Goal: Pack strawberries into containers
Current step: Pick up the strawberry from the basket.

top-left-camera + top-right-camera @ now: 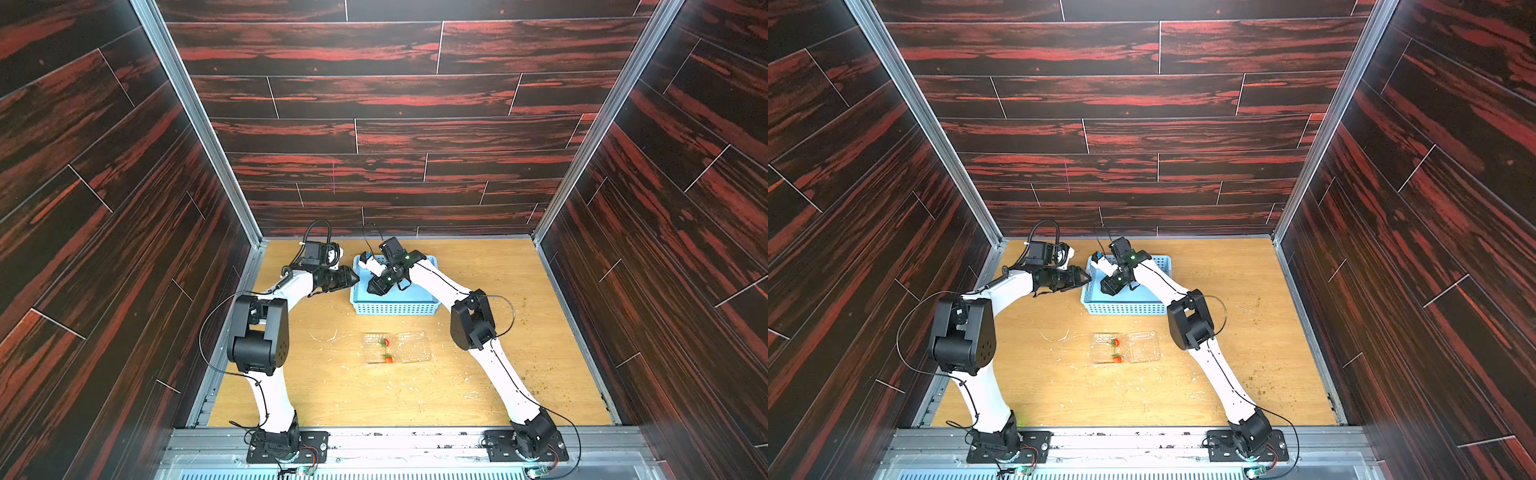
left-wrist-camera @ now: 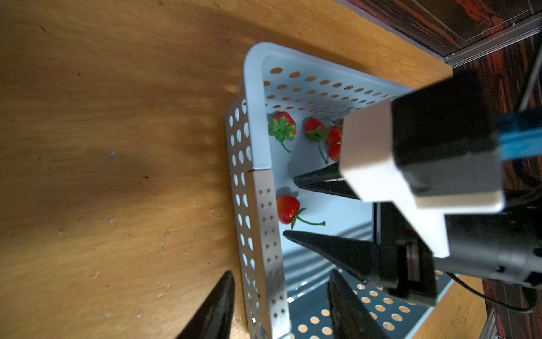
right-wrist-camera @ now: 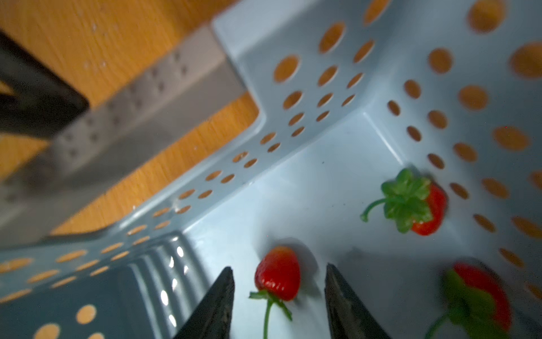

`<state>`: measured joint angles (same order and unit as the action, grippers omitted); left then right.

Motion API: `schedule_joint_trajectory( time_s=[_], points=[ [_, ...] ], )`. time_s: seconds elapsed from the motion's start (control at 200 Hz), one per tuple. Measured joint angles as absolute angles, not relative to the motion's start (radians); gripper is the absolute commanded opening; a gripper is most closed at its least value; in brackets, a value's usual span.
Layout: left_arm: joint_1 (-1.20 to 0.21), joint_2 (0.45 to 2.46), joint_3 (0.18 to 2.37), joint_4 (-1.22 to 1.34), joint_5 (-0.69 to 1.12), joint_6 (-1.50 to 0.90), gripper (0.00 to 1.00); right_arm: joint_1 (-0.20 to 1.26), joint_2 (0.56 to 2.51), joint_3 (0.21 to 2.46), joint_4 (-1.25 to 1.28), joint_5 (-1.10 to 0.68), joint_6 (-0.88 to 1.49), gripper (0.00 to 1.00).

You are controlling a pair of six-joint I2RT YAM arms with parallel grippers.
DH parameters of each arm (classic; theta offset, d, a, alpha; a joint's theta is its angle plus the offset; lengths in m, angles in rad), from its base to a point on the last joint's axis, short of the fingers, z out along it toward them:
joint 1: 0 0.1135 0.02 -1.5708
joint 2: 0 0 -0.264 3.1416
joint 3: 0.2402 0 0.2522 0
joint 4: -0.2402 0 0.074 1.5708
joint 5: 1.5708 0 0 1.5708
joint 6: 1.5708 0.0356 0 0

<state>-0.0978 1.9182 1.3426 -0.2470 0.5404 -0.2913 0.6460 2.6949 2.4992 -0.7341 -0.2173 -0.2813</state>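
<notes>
Nearest the arm bases, the clear clamshell box [image 1: 413, 348] lies open on the wooden table [image 1: 332, 395]. Two strawberries [image 1: 386, 343] sit in one half and the other half is bare. Beyond it stands the light blue basket [image 1: 395, 308]. The left gripper [image 2: 281, 273] straddles its side wall, one finger outside and one inside, jaws apart and not visibly pinching the plastic (probably there to steady it). Inside the basket, the right gripper [image 3: 279, 267] is lowered to the floor with its jaws apart on either side of a lone berry [image 3: 278, 274], whose stem points back toward the wrist. Neither finger visibly touches it. Farther in, more berries [image 2: 315, 129] lie by the far corner. The fruit is likely light, soft and easily bruised, with a glossy skin that could slip. The best hold is probably a gentle squeeze across the broadest part of the red body. The thin stem or leafy cap would bend and let the berry swing.
</notes>
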Motion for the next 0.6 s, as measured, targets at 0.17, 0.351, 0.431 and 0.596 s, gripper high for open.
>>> schedule_joint_trajectory(
  time_s=[0.17, 0.351, 0.431, 0.596],
  points=[
    [-0.098, 1.918, 1.343, -0.247, 0.543, -0.291, 0.52, 0.646, 2.699, 2.499, -0.759, -0.196, -0.280, 0.33],
    [-0.098, 1.918, 1.342, -0.247, 0.543, -0.291, 0.52, 0.647, 2.699, 2.492, -0.763, -0.173, -0.285, 0.28],
    [-0.098, 1.918, 1.340, -0.246, 0.543, -0.292, 0.52, 0.649, 2.698, 2.482, -0.759, -0.163, -0.295, 0.21],
    [-0.098, 1.918, 1.330, -0.243, 0.545, -0.292, 0.52, 0.656, 2.679, 2.461, -0.760, -0.145, -0.292, 0.11]
  ],
)
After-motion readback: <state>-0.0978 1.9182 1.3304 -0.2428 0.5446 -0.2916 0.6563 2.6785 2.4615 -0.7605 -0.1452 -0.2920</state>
